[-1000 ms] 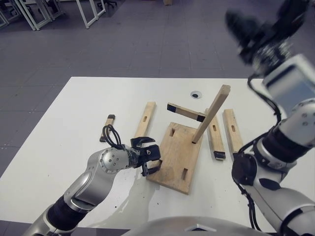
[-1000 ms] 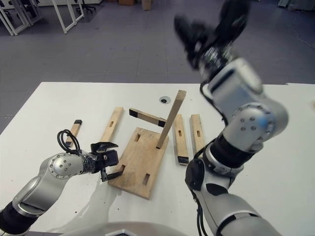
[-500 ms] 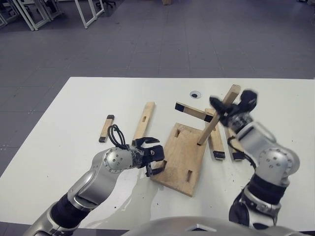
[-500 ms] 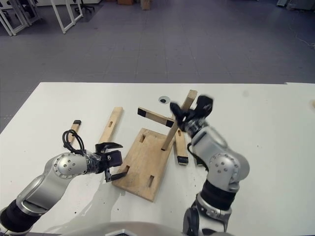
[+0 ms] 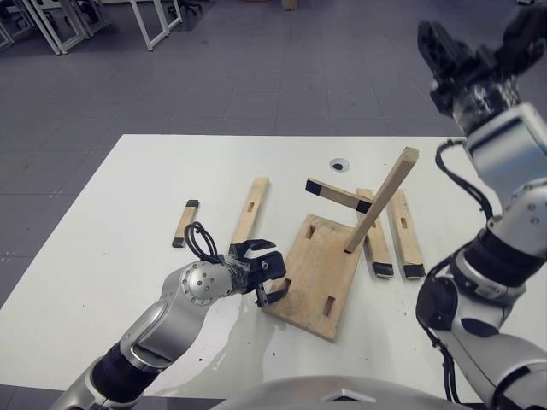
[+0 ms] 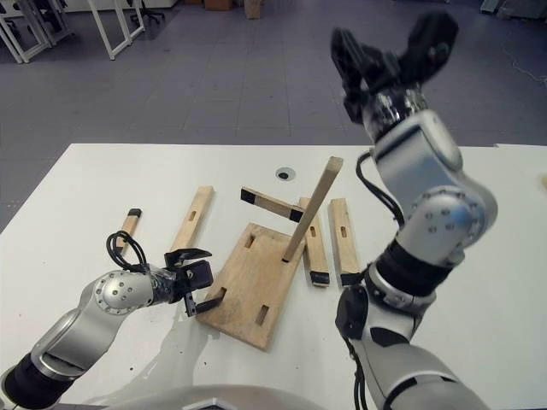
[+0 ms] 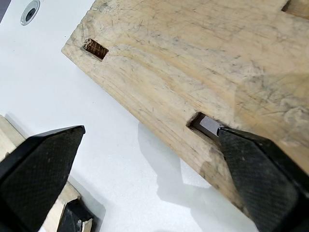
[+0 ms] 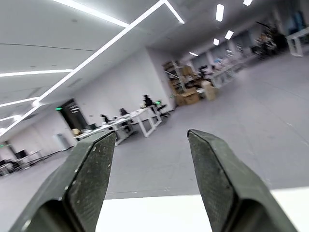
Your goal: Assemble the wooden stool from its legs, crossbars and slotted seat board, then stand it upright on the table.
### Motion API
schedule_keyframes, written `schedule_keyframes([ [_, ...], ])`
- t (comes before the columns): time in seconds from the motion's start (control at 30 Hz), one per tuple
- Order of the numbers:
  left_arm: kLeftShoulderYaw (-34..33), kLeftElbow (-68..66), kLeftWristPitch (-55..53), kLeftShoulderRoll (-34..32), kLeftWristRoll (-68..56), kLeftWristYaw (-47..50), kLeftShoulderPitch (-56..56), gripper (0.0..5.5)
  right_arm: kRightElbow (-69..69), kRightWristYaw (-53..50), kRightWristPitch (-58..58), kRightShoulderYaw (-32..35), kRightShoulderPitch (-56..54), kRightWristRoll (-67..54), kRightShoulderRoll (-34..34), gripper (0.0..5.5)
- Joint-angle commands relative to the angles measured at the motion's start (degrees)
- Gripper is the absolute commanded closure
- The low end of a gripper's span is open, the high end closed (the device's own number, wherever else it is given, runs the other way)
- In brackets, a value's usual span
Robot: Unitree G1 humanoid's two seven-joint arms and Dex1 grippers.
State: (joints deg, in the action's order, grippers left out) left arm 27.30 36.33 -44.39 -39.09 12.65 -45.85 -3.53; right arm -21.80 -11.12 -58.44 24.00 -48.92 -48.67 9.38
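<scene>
**Stool barely started: one leg in, most parts lying loose**

Left eye view: the seat board [image 5: 312, 278] is lying flat on the white table [image 5: 111, 231]. One leg [image 5: 380, 201] is standing tilted in a far slot. A black-tipped crossbar [image 5: 338, 194] is meeting it partway up (whether it is properly seated I cannot tell). One slotted stick [image 5: 249, 211] is lying left of the board and two more [image 5: 405, 235] right of it. A short piece [image 5: 184, 223] is resting further left. By my judgement, most of the fitting and the final standing-up are yet to be done. The left gripper [image 5: 272, 273] is sitting at the board's near-left edge.

Right eye view: the right gripper [image 6: 393, 60] is hanging high above the table, jaws spread and carrying nothing.

Left wrist view: the fingers [image 7: 38, 164] are straddling the board's edge, spread apart and clamping nothing, one beside a slot [image 7: 203, 123].

Right wrist view: the parted fingers [image 8: 91, 183] are pointing out into a large room with grey flooring, desks and ceiling strip lights.
</scene>
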Motion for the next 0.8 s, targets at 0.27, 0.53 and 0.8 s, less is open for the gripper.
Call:
schedule_keyframes([
  [0.27, 2.7, -3.2, -1.2, -0.6, -0.4, -0.1, 0.3, 0.39, -0.2, -5.5, -8.9, -8.3, 24.5, 0.6, -8.5, 2.78],
  [0.53, 2.9, -3.3, -1.6, 0.0, -0.5, 0.5, 0.3, 0.39, -0.7, -3.2, 3.6, -1.9, 10.9, -3.9, -7.7, 2.78],
  [0.8, 1.1, -1.7, -5.0, -0.2, -0.9, 3.2, 3.2, 0.39, -4.4, -4.8, 8.1, 4.9, 9.7, 3.1, 13.3, 2.78],
])
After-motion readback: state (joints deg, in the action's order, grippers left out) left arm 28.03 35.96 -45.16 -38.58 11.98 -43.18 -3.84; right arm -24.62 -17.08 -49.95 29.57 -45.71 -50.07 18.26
